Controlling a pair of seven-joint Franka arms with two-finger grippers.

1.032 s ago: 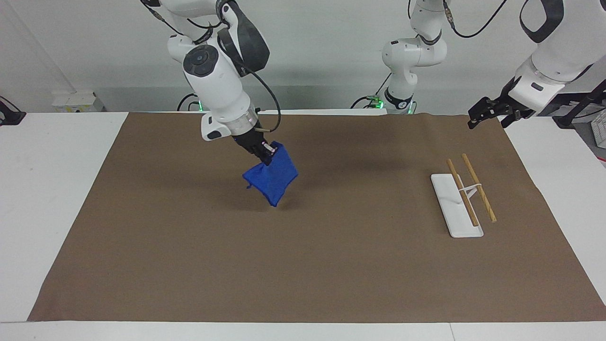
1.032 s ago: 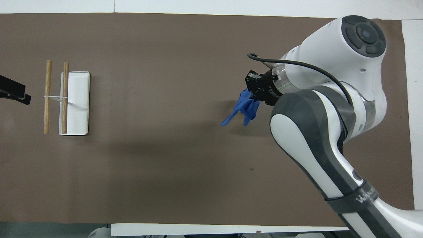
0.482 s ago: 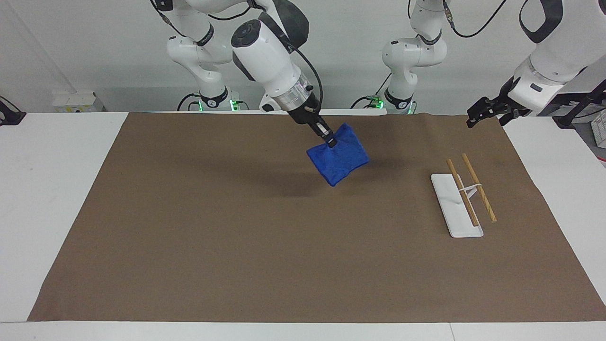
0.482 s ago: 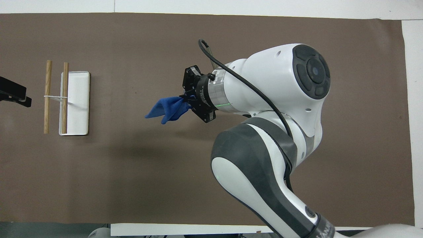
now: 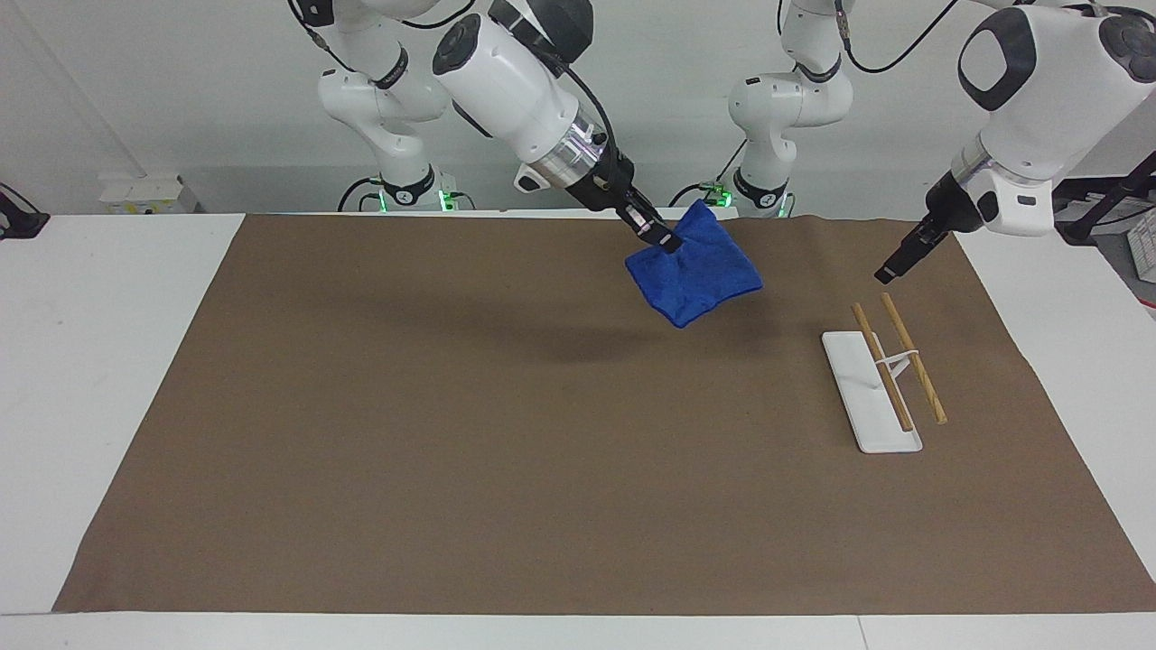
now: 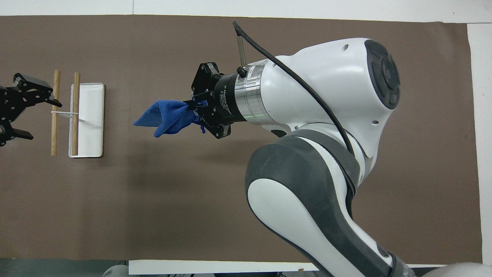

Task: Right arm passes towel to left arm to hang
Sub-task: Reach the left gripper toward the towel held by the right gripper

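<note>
So since half a second back, the right arm (image 5: 506,81) has swung the towel (image 5: 694,275) further toward the left arm's end of the table, and the left arm (image 5: 1030,81) has turned its wrist so the left gripper (image 5: 890,269) now points down at the brown mat (image 5: 452,433), over the mat's edge near the rack. The right gripper (image 5: 668,242) is pinched tight on one edge of the towel, holding it up in the air over the mat, with its shadow on the mat underneath. The facing view shows the towel's full face, a fluffy royal-blue rectangle hanging tilted with one corner lowest, and it shows both arm bases at the robots' end. The overhead view sees the towel (image 6: 165,117) edge-on instead, folded into a bunched wedge sticking out of the right gripper (image 6: 192,108) toward the rack. That view is also the one that settles the left gripper (image 6: 36,115): its two fingers are spread wide with nothing between them, while from the facing camera it just reads as one dark stick. The towel rack (image 5: 871,390) is a white flat base with two wooden rails (image 5: 914,357) on a small white stand, sitting on the mat at the left arm's end, and the towel is well apart from it.
</note>
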